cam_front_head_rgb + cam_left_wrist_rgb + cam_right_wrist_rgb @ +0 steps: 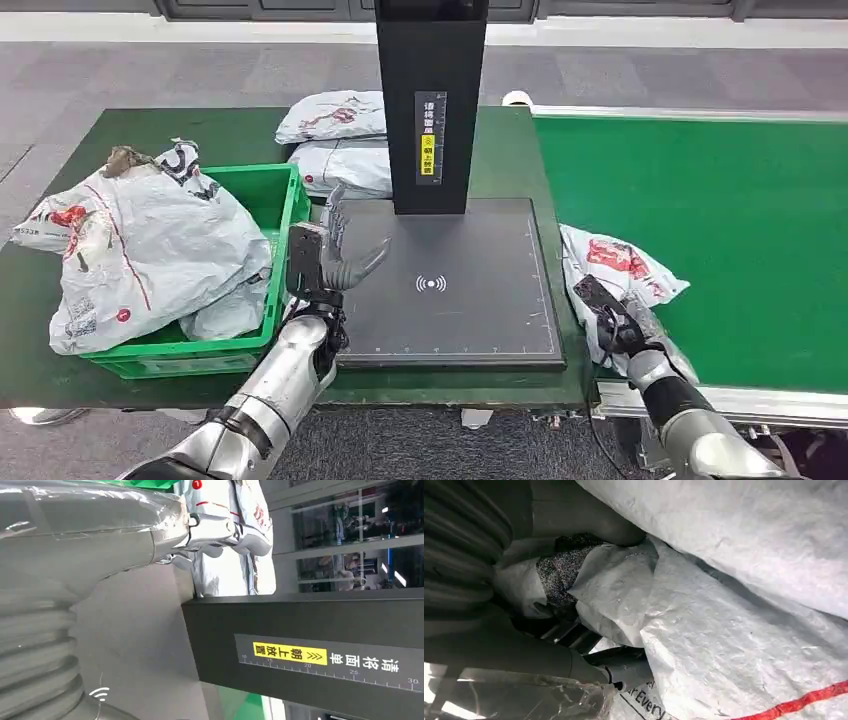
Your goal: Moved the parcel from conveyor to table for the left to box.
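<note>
Right hand (607,318) clamps the white parcel (620,268) at the conveyor (700,220) edge; next, lift it onto the scanner pad (450,290). Left hand (335,255) waits, fingers apart.

- The parcel (612,262) in the right hand (608,318) is a thin white plastic bag, crinkled and a little glossy.
- The conveyor (720,230) under this hand has a green matt surface, with a pale metal edge rail.
- The scan plate (450,285) beside the left hand (330,255) is dark, smooth and matt.
- The crate (262,195) on the other side of the left hand is green glossy plastic.
- The arms look like brushed silver metal.
</note>
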Action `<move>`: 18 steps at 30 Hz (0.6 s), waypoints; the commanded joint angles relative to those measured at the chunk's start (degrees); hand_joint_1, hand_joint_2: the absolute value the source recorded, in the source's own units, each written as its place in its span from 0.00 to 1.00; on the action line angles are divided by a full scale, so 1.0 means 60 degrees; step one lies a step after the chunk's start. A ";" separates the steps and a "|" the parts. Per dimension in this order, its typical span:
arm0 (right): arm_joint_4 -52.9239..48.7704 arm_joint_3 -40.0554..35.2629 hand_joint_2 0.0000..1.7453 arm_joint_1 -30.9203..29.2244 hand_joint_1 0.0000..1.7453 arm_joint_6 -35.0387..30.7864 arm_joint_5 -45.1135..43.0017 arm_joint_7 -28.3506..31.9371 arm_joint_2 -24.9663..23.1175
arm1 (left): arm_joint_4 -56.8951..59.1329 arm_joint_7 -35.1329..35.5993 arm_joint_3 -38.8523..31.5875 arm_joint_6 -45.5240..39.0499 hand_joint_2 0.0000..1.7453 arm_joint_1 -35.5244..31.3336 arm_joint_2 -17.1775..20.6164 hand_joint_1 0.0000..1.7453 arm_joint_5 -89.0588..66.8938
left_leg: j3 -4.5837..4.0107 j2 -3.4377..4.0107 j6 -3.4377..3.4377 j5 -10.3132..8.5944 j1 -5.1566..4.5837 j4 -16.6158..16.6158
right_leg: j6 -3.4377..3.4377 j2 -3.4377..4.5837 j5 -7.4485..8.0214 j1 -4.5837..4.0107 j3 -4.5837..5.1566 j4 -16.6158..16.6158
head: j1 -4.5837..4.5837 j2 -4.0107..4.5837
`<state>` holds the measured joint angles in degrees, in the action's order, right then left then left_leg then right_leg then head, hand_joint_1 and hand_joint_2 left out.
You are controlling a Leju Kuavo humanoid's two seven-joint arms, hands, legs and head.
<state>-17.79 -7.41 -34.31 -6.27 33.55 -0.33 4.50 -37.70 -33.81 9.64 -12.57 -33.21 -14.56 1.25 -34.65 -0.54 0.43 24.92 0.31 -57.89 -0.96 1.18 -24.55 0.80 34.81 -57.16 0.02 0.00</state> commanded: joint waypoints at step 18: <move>-0.5752 -0.2042 1.00 -0.1328 1.00 -0.2814 -0.4036 0.4702 -0.1341 | 0.0695 -0.0271 0.0262 -0.0469 1.00 -0.0452 0.0096 0.00 0.0087 | -0.0108 0.0030 0.0038 -0.0035 -0.0020 -0.0004 | 0.0041 0.0003 0.0019 0.0023 0.0150 -0.0065 | 0.0000 0.0000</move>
<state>-46.32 -9.72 -37.23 -22.29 13.36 26.12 -3.76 -37.88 -35.74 9.64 -15.04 -32.34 -14.79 1.49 -35.31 -0.45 0.62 24.66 0.15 -57.89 -0.77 1.20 -24.41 0.98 35.70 -57.54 0.02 0.00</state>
